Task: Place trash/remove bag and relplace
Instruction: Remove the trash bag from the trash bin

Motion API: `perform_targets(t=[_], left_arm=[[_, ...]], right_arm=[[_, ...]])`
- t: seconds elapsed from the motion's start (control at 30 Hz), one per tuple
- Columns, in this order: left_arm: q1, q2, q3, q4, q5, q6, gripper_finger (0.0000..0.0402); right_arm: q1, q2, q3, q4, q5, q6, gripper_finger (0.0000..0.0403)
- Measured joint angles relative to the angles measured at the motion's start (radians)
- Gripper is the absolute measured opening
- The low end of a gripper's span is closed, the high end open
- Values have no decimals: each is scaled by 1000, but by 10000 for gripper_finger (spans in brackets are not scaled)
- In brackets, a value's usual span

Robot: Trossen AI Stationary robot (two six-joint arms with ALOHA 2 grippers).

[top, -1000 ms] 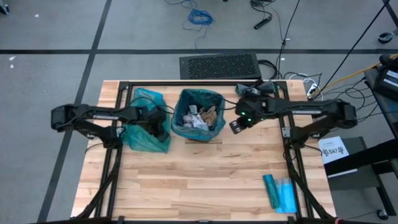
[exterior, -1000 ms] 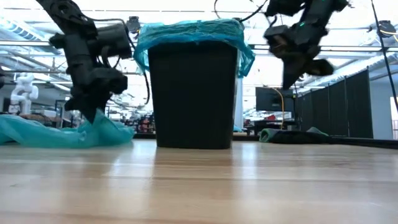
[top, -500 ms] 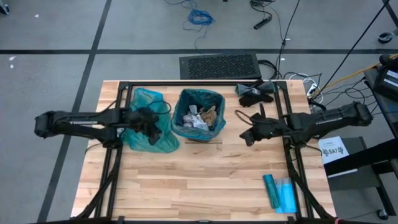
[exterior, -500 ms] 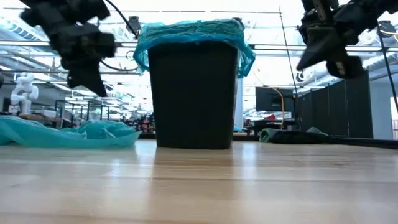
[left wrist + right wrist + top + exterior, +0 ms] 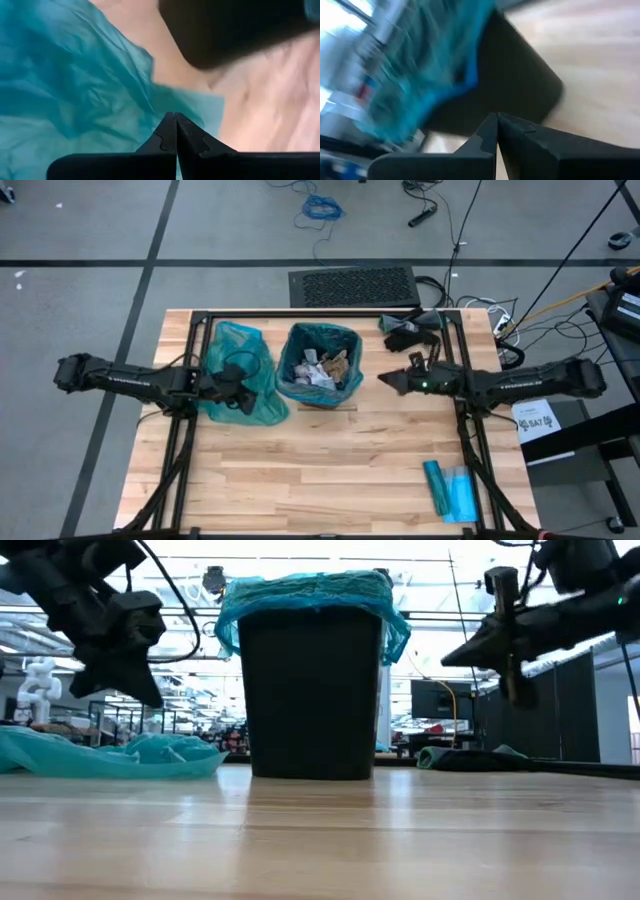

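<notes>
A black bin (image 5: 318,365) lined with a teal bag (image 5: 312,590) stands at the table's far middle. The trash (image 5: 322,368), small paper wads, lies inside it. A loose teal bag (image 5: 238,375) lies crumpled on the table to the bin's left. My left gripper (image 5: 243,392) is shut and hangs above that bag's near part, clear of it in the low view (image 5: 150,698). My right gripper (image 5: 384,380) is shut and empty. It points almost level at the bin from the right, a little apart from it (image 5: 446,660).
A black glove-like cloth (image 5: 410,330) lies at the table's far right. A flat blue-teal packet (image 5: 450,488) lies near the front right corner. Bare wood stretches across the near half of the table. A black mat (image 5: 352,285) lies on the floor behind the table.
My left gripper has risen off the loose teal bag; the bag has settled flatter. My right gripper has tipped from pointing steeply downward to nearly level, aimed at the bin, its arm drawing back toward the right edge.
</notes>
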Motion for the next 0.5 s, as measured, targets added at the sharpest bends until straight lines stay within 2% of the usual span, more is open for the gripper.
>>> perform_targets(t=[0.1, 0.27, 0.37, 0.5], left_arm=[[-7, 4, 0, 13, -51, -18, 0], [-11, 4, 0, 12, -50, -19, 0], [-11, 4, 0, 31, -49, -43, 0], [-11, 4, 0, 66, -47, -44, 0]], right_arm=[[-112, 1, -57, 143, -130, 4, 2], [-242, 15, -77, 147, -374, 35, 22], [-269, 28, -76, 223, -421, 35, 44], [-277, 56, -76, 261, -423, 56, 75]])
